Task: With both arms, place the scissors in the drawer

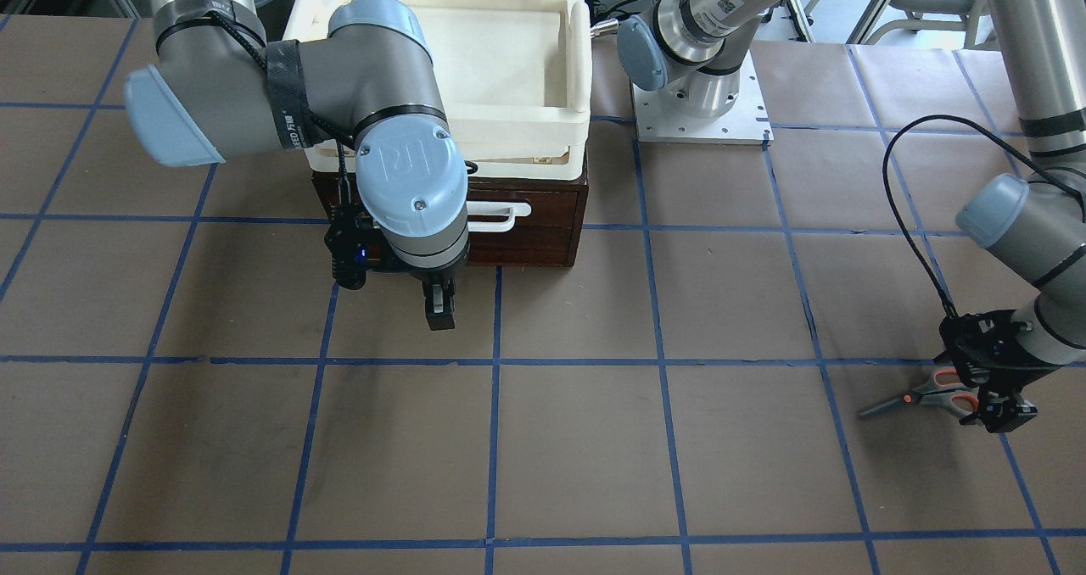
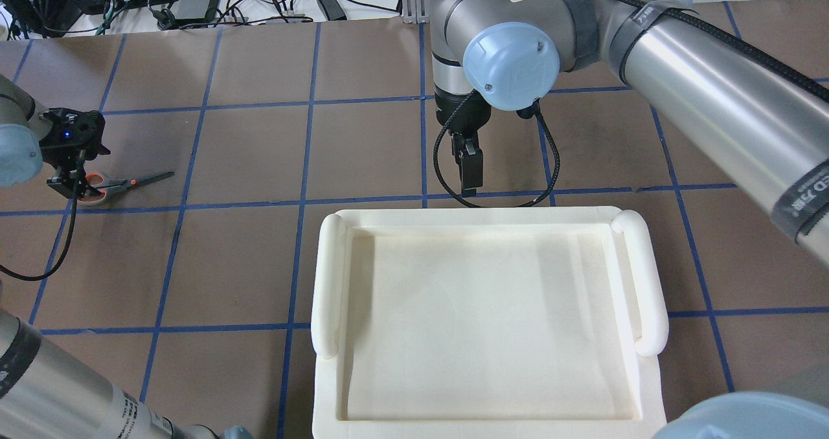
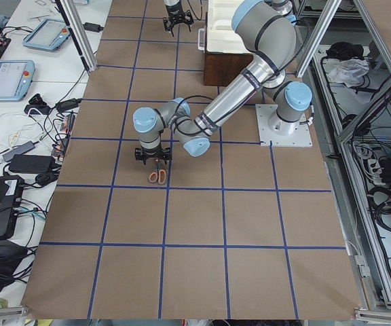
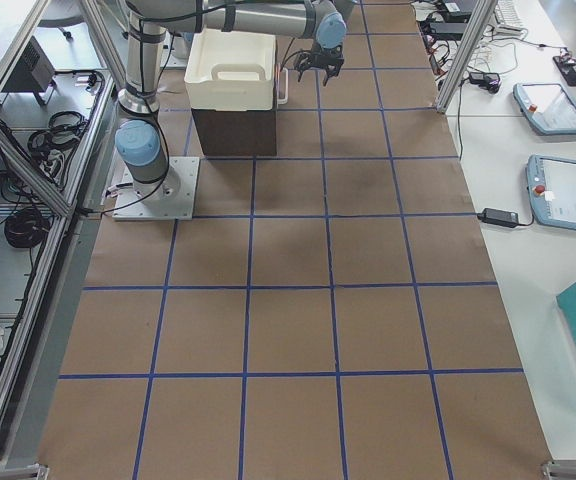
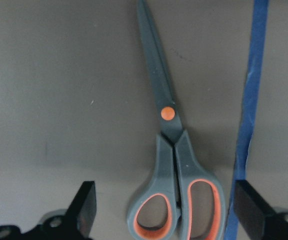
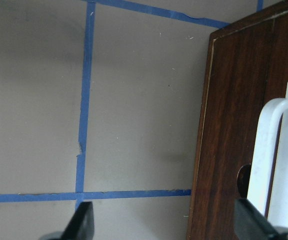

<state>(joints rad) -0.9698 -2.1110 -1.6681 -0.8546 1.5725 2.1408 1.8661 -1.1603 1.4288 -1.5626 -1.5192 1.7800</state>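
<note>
The scissors (image 5: pixel 170 165) lie flat on the brown table, blades closed, with grey handles lined in orange; they also show in the front view (image 1: pixel 920 395) and the overhead view (image 2: pixel 123 182). My left gripper (image 5: pixel 166 202) is open, low over the handles, with one finger (image 5: pixel 84 205) on each side. The dark brown drawer (image 1: pixel 530 223) is closed, and its white bar handle (image 1: pixel 501 216) faces the open table. My right gripper (image 1: pixel 439 308) is open and empty, just in front of the drawer's front (image 6: pixel 234 125), with the handle (image 6: pixel 274 165) off to one side of it.
A cream-white plastic tray (image 2: pixel 324 283) sits on top of the drawer box. The left arm's base plate (image 1: pixel 700 108) is bolted beside the box. Blue tape lines (image 1: pixel 492 363) grid the brown table. Cables and tablets lie past the far edge.
</note>
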